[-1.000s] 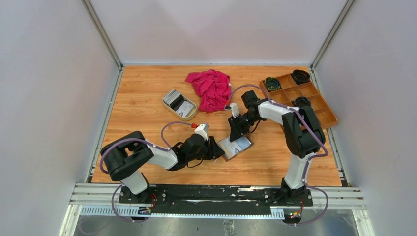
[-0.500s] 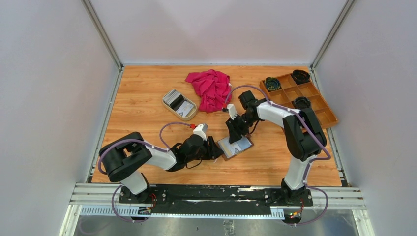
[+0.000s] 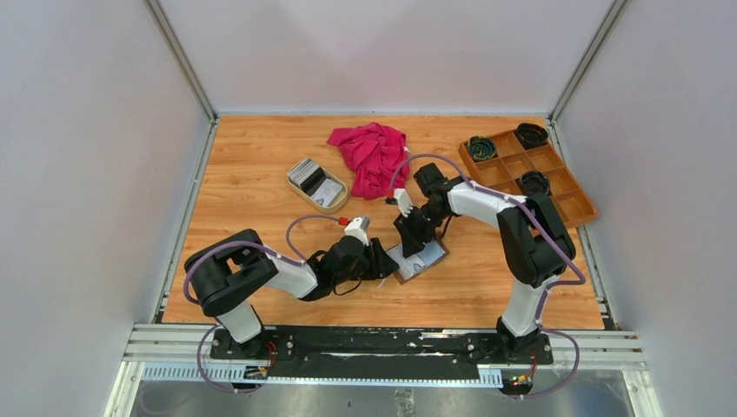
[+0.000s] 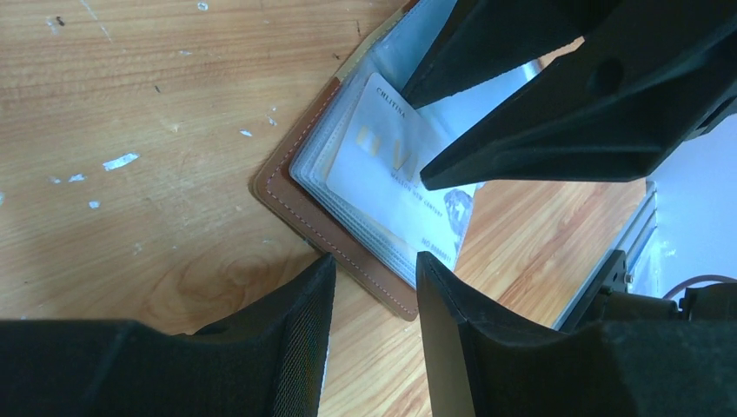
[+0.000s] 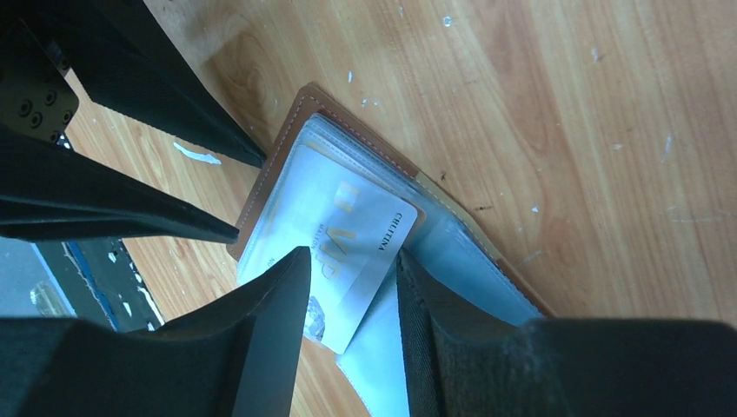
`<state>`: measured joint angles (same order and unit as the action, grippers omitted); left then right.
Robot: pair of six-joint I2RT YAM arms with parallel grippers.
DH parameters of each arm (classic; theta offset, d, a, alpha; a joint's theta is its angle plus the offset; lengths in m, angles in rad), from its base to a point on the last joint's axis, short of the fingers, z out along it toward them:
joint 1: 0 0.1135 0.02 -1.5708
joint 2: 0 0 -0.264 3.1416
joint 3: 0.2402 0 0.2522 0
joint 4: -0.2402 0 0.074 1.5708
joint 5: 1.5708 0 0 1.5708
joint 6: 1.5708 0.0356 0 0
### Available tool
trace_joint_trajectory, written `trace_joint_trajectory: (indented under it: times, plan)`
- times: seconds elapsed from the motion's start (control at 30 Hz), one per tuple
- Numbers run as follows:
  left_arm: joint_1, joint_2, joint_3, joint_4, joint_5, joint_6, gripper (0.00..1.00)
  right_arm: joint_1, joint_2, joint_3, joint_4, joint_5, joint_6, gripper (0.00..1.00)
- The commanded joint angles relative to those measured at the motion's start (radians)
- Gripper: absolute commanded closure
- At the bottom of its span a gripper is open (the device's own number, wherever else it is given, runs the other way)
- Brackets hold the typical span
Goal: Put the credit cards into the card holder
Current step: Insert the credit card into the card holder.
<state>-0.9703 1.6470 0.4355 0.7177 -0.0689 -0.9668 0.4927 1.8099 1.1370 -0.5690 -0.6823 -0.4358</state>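
The card holder (image 3: pixel 424 258) lies open on the surface (image 3: pixel 252 165), in the middle near the arms, and its long axis runs from near-left to far-right. A white credit card (image 5: pixel 335 234) rests on the clear sleeves of its left half. Whether the card is fully inside a sleeve cannot be told.

The right pincer (image 5: pixel 349 259) is placed directly over this card. Its jaws are moderately apart, one on each side of the card's corner, and the card is not seen to be pinched. The left pincer (image 4: pixel 374 261) is set at the near-left edge of the holder, also with jaws moderately apart and nothing clamped between them. The right arm is therefore judged to be the nearer one for pushing the card deeper, along the sleeve towards the near-left.

The remaining credit cards (image 3: pixel 308 174) are kept in the beige dish (image 3: pixel 290 181), well apart at the far left.

Compared with one second ago, the right pincer has been brought only slightly nearer. The left pincer has hardly been moved.
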Motion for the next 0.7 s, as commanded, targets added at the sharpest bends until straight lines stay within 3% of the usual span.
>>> trace_joint_trajectory:
  times: [0.0,0.47,0.67]
  plan:
    - [-0.003,0.063,0.003,-0.086,-0.028,0.005,0.55,0.054,-0.012,0.018,-0.049,0.002,-0.018,0.56]
    - [-0.004,0.033,-0.02,-0.081,-0.039,0.028,0.55,-0.006,-0.138,0.005,-0.071,0.025,-0.093,0.49]
    - [-0.004,0.034,-0.025,-0.07,-0.035,0.029,0.55,-0.029,-0.148,0.003,-0.072,0.049,-0.103,0.52]
